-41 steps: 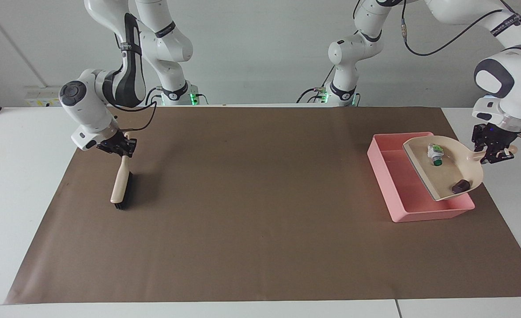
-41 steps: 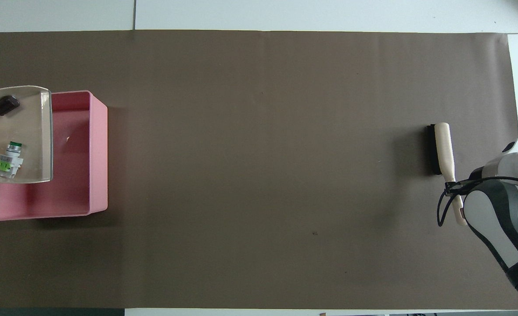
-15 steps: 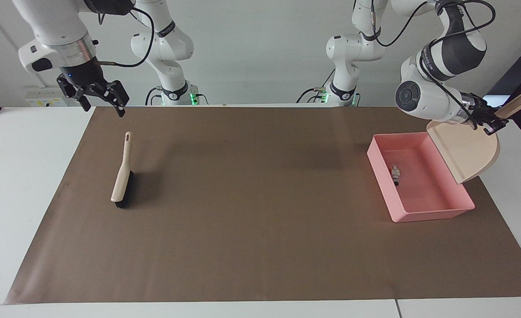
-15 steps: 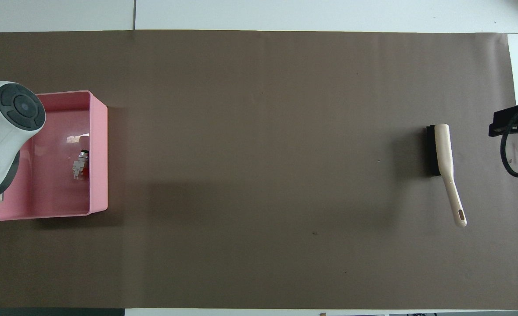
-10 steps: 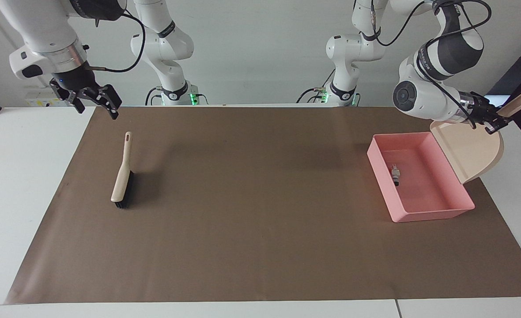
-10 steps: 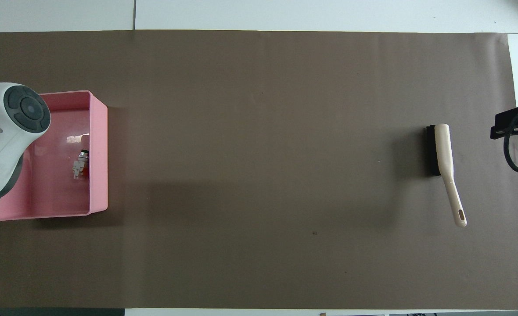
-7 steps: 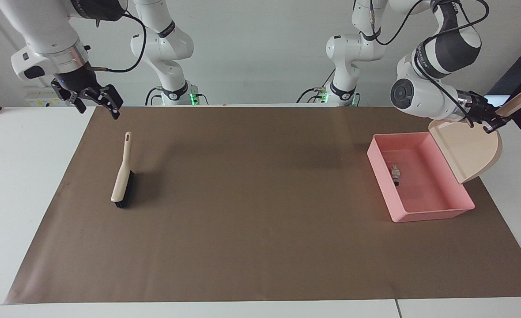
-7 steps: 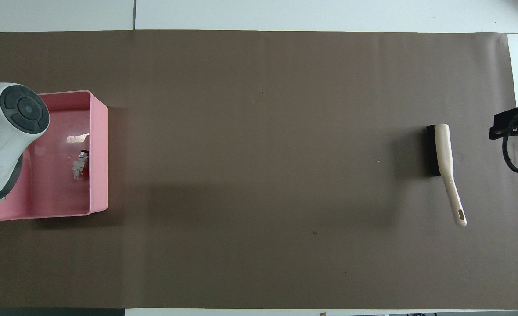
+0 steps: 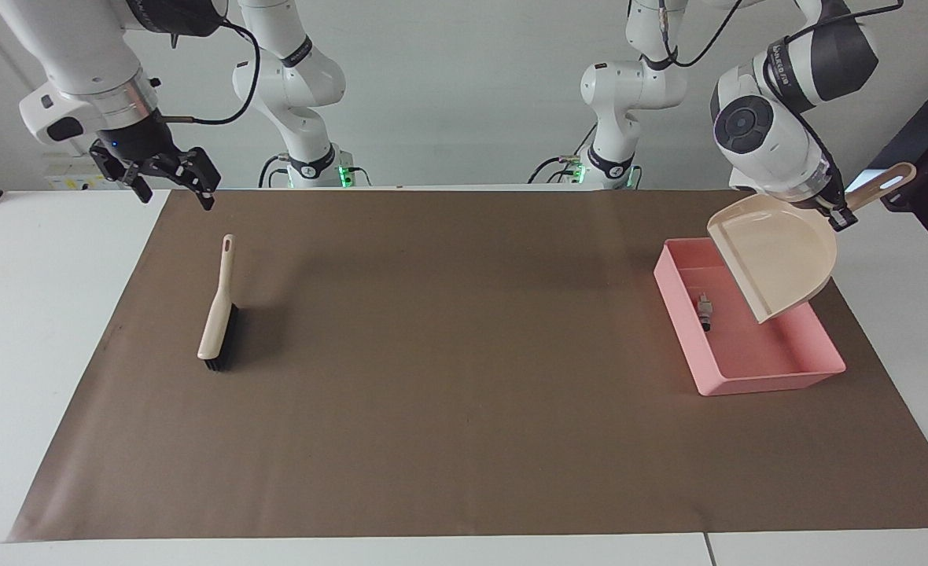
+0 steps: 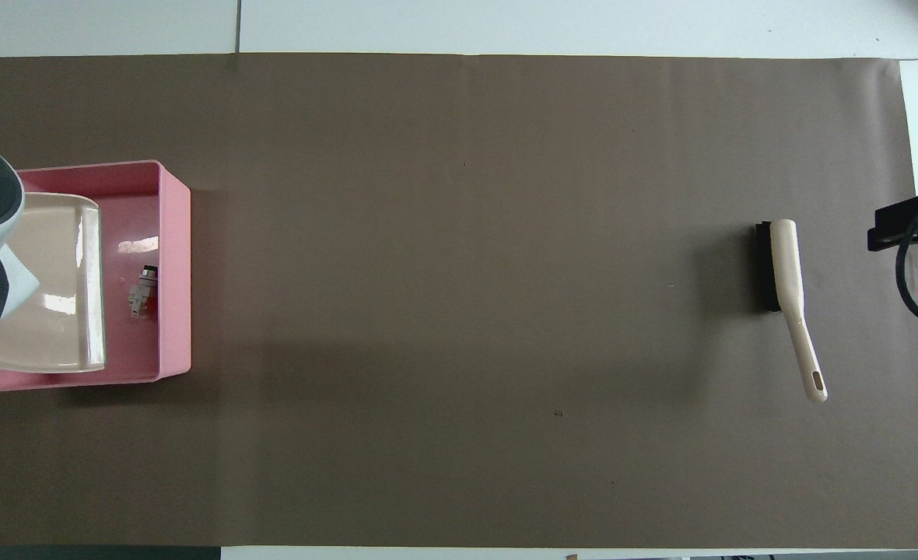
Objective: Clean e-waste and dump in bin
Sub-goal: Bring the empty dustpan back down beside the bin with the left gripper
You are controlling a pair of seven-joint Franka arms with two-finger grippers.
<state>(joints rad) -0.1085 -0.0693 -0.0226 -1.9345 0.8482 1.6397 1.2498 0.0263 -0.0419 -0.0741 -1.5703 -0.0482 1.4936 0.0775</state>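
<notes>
The pink bin (image 9: 763,382) stands on the brown mat at the left arm's end, also in the overhead view (image 10: 175,233). A small white piece of e-waste (image 9: 704,308) lies inside it (image 10: 141,294). The small dark block is not visible. My left gripper (image 9: 837,214) is shut on the handle of the beige dustpan (image 9: 778,255), held tilted in the air over the bin, its mouth down toward the bin (image 10: 47,288). The pan looks empty. My right gripper (image 9: 175,195) is open and empty, up over the mat's edge at the right arm's end.
A beige brush with black bristles (image 9: 219,314) lies on the mat at the right arm's end, its handle toward the robots (image 10: 786,280). The brown mat (image 9: 448,354) covers most of the white table.
The e-waste went from the dustpan into the bin. The dustpan was tipped steeply, and now swings back over the bin. My right gripper let go of the brush and rose.
</notes>
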